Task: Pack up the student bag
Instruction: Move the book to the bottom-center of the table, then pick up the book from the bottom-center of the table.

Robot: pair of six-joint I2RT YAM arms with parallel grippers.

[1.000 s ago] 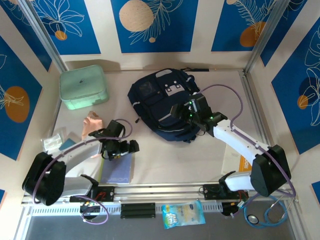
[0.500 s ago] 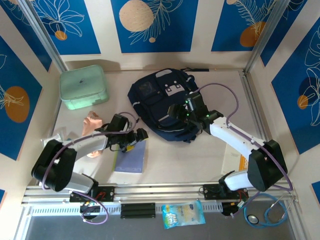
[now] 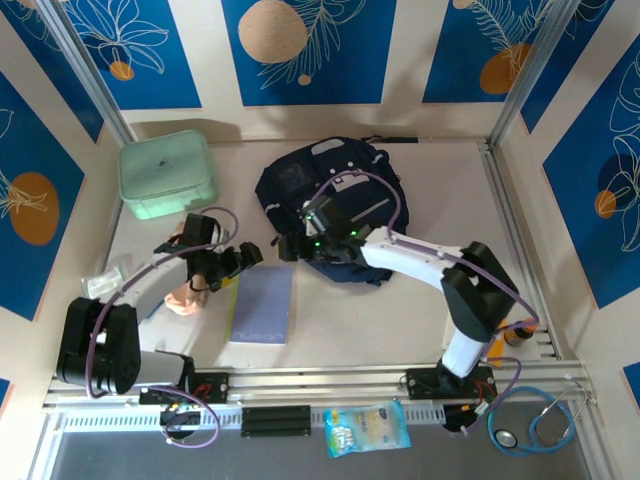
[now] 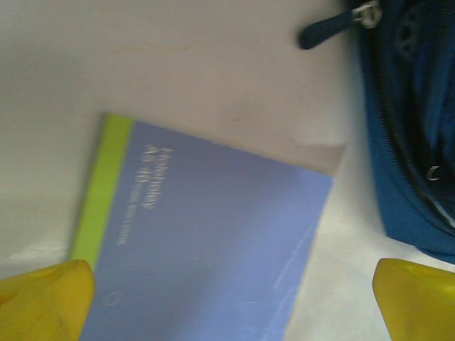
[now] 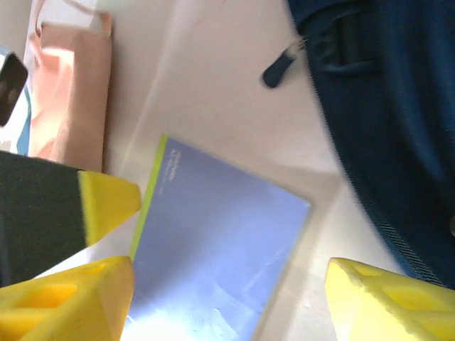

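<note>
The dark navy student bag (image 3: 330, 195) lies at the back middle of the table, also at the right edge of the left wrist view (image 4: 416, 135) and the right wrist view (image 5: 387, 99). A blue notebook (image 3: 262, 305) with a green spine lies flat in front of it (image 4: 213, 241) (image 5: 213, 249). My left gripper (image 3: 238, 258) (image 4: 231, 305) hangs open over the notebook's far left corner. My right gripper (image 3: 290, 247) (image 5: 227, 305) is open too, just off the bag's left front edge and above the notebook's far end. A zipper pull (image 4: 323, 32) rests on the table.
A mint green lidded box (image 3: 165, 173) stands at the back left. A pink pouch (image 3: 184, 268) (image 5: 71, 99) and clear packets (image 3: 108, 280) lie under the left arm. A snack packet (image 3: 365, 428) and a stethoscope (image 3: 535, 425) lie beyond the front rail.
The notebook slid right and toward the bag and now lies flat. The left gripper drew back to the left. The right arm swung left off the bag to above the notebook.
</note>
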